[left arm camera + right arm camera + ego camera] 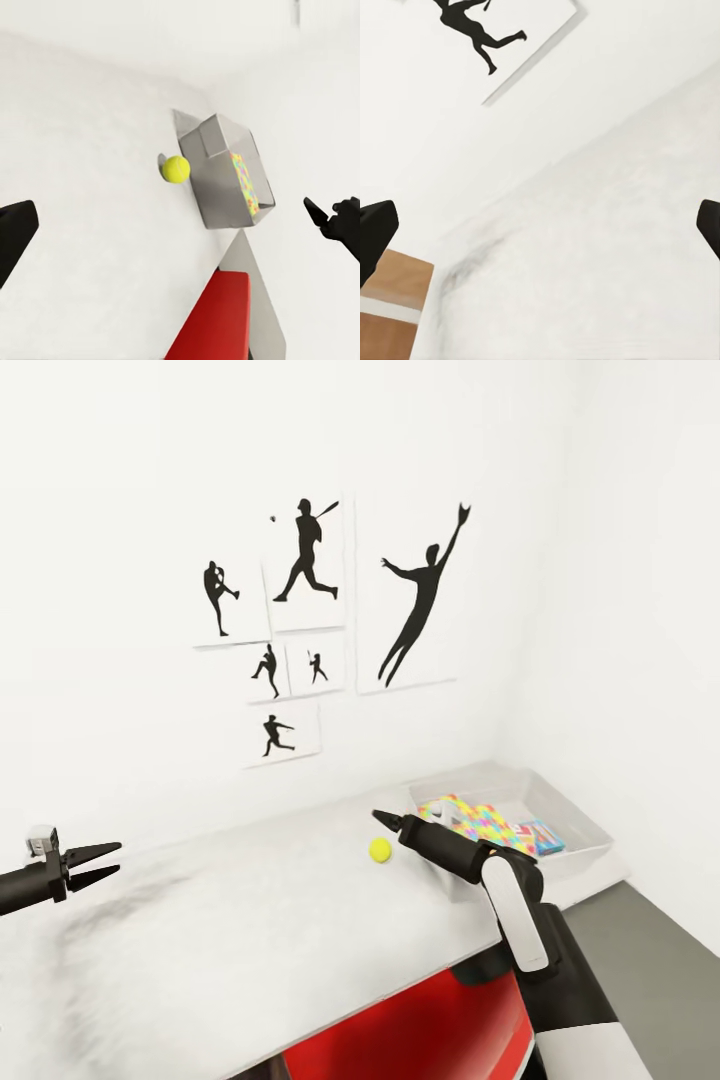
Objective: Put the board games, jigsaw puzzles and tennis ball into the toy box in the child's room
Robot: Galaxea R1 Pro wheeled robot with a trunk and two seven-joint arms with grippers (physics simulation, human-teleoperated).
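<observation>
Near the tabletop's (250,920) right end I see the tennis ball (380,849) beside the toy box (585,830); my left claw (105,863) and right claw (540,225) both stand apart.

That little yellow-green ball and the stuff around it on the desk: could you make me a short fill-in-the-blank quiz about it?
1. The tennis ball rests on the ____, outside the toy box.
2. The multicoloured jigsaw puzzles lie inside the ____.
3. The left gripper hangs over the table with its fingers ____, holding nothing.
4. The pictures on the wall show black silhouettes of ____ players.

Missing words: table; toy box; open; baseball
</observation>
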